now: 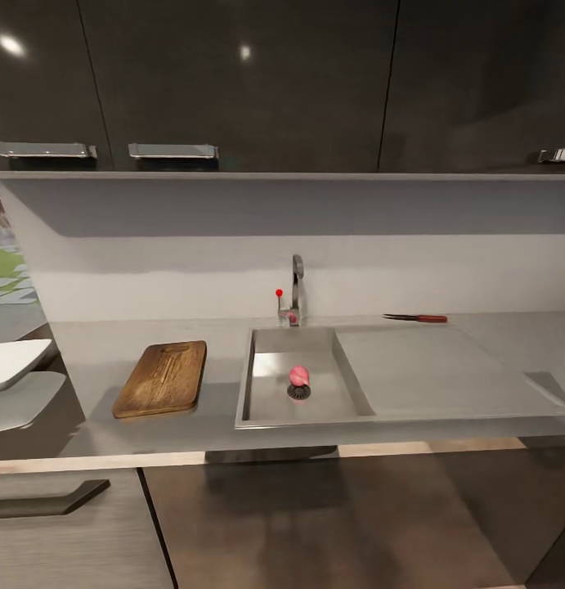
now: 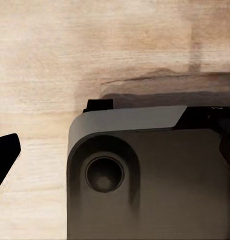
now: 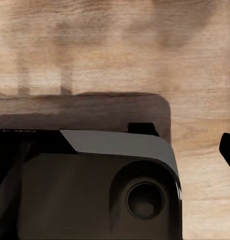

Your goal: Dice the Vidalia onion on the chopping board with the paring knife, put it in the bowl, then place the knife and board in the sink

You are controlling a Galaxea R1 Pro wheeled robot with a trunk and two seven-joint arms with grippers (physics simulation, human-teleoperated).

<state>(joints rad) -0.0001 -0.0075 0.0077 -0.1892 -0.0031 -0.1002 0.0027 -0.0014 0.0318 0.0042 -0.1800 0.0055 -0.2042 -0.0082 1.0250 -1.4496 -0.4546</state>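
The onion point(image 1: 298, 375) sits on the sink's point(image 1: 352, 409) drain; the board point(image 1: 162, 379) lies near the counter's point(image 1: 94, 352) front edge, the knife point(image 1: 416, 318) at its back. Pincer states cannot be told.

Dim, soft render; glare on cabinets point(image 1: 233, 82)

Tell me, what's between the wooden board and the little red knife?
The sink, holding the Vidalia onion, lies between the chopping board and the paring knife, in the head view.
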